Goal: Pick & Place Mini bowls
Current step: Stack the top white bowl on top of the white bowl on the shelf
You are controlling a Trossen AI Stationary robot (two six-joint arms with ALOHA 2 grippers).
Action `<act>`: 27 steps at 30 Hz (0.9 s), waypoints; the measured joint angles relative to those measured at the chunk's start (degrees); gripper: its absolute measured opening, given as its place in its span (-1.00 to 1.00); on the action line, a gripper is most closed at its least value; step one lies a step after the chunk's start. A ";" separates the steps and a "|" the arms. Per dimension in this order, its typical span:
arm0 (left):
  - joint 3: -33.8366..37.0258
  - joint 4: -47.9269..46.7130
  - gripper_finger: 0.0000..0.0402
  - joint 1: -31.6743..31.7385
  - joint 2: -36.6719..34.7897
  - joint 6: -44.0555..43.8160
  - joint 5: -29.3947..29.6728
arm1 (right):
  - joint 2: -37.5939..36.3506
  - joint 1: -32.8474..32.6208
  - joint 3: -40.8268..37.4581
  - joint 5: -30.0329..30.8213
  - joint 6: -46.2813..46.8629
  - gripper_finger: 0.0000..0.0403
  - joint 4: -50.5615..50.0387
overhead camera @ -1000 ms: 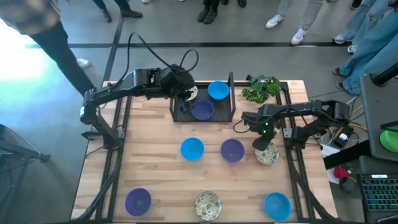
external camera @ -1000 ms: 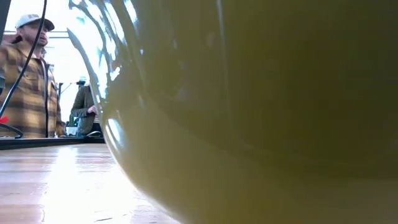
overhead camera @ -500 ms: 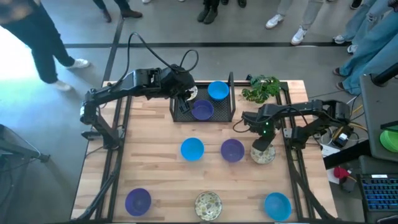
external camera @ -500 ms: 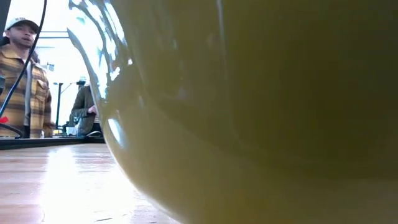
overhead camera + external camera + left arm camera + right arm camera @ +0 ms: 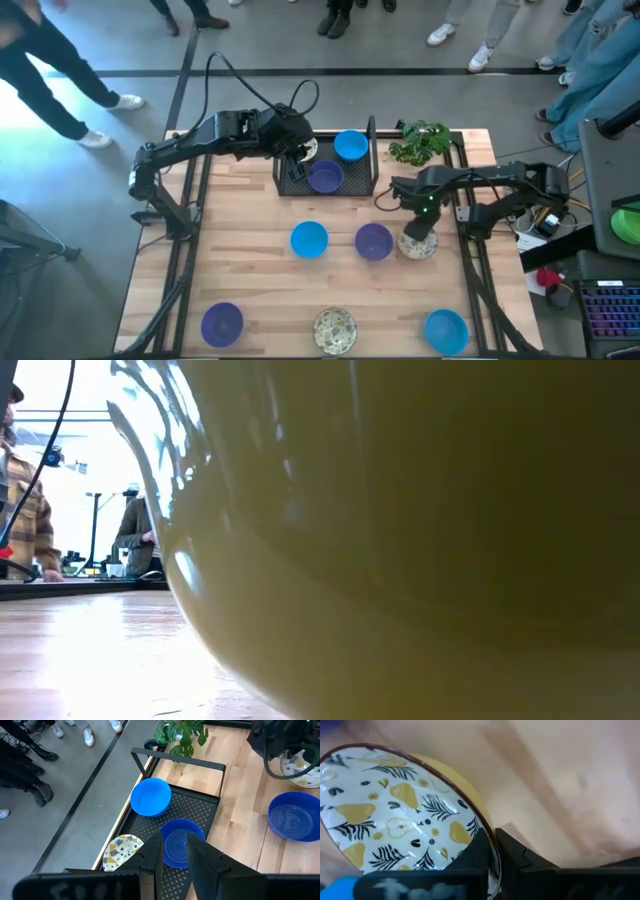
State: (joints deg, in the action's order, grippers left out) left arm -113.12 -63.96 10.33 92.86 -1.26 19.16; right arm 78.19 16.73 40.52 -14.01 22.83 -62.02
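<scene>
Seen from above, a wooden bench (image 5: 250, 280) carries small bowls and a black mesh tray (image 5: 352, 184) at its far middle. The right hand (image 5: 420, 236) is at the right side of the bench, its fingers pinched on the rim of a patterned cream bowl (image 5: 416, 246), which tilts; the wrist view shows the rim held between the two fingers (image 5: 517, 857). The left hand (image 5: 297, 162) hangs over the tray's left end with its fingers a little apart, holding nothing. In the tray lie a blue bowl (image 5: 350, 146), a purple bowl (image 5: 326, 178) and a patterned bowl (image 5: 120, 851). On the bench, a blue bowl (image 5: 309, 240) and a purple bowl (image 5: 374, 241) sit mid-bench; along the near edge are a purple bowl (image 5: 222, 323), a patterned bowl (image 5: 335, 328) and a blue bowl (image 5: 446, 330). A leafy plant (image 5: 420, 142) stands right of the tray.
</scene>
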 joint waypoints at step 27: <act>0.00 0.04 -0.61 0.02 0.00 3.19 -0.02 | -12.78 0.00 19.96 9.57 5.73 -0.95 -13.31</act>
State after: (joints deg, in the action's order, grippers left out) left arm -113.12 -63.92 10.35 92.86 1.93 19.14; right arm 65.41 16.74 60.49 -4.44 28.56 -75.33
